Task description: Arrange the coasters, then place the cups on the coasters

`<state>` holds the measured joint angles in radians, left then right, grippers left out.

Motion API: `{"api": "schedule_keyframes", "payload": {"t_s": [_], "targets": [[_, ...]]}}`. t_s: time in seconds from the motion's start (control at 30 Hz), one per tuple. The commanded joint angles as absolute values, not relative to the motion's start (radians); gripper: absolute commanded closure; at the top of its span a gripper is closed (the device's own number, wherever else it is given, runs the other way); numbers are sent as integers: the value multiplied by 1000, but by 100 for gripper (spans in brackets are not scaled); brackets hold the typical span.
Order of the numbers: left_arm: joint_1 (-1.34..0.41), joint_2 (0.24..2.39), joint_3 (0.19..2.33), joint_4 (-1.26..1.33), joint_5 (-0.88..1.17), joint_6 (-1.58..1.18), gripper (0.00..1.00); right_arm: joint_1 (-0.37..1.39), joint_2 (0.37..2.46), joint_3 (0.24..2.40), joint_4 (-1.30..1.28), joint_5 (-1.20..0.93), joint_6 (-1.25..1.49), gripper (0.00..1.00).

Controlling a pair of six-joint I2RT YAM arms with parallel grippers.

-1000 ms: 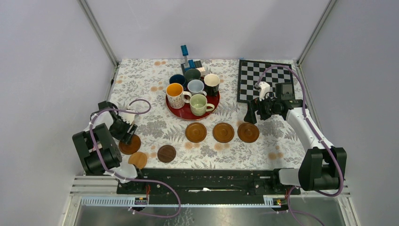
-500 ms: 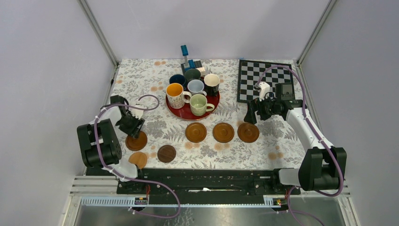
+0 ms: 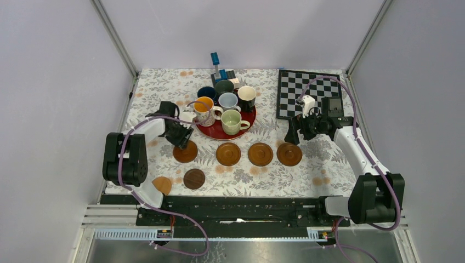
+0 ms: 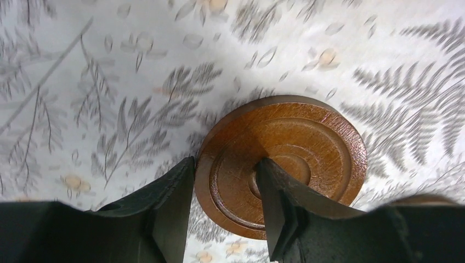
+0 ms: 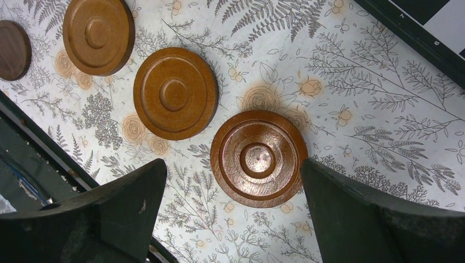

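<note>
The left gripper [image 3: 181, 141] is closed narrowly on the rim of a coaster [image 4: 299, 156]: one finger [image 4: 174, 205] is pressed against the outer edge and the other is set on the ringed top face. Whether this coaster is lifted off the cloth [image 3: 159, 98] cannot be told. In the top view it is seen at 9 o'clock of a row of three coasters [image 3: 260, 154], which are laid side by side and apart at 6 o'clock of the tray [image 3: 211, 132]. The right gripper [image 5: 233, 164] is held with its jaws wide over the row's 3 o'clock end, that coaster being framed between the fingers and untouched. A dark coaster [image 3: 194, 178] and a tan coaster [image 3: 162, 185], the latter partly hidden by the left arm, are seen near the table's 7 o'clock edge. All six cups [image 3: 228, 101] are crowded on the tray. A chessboard [image 3: 310, 93] is laid at 3 o'clock of the tray.
</note>
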<state>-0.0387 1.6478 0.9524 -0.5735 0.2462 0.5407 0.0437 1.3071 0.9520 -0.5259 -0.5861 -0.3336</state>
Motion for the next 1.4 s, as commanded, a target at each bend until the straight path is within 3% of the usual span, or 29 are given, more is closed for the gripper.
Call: {"api": "schedule_keyframes", "payload": {"t_s": [0.0,0.43,1.1,1.37], "targets": [[-111,1714,963,-456,260,439,54,38,1249,956,-531,-584,-335,0],[-229,1723,974,-435,225,388,54,38,1239,957,-534,-584,-322,0],[-230,1601,879,-480,185,406,53,38,1247,951,-522,-592,-321,0],[-230,1595,952,-522,237,376,42,38,1243,954,-527,-594,-319,0]]}}
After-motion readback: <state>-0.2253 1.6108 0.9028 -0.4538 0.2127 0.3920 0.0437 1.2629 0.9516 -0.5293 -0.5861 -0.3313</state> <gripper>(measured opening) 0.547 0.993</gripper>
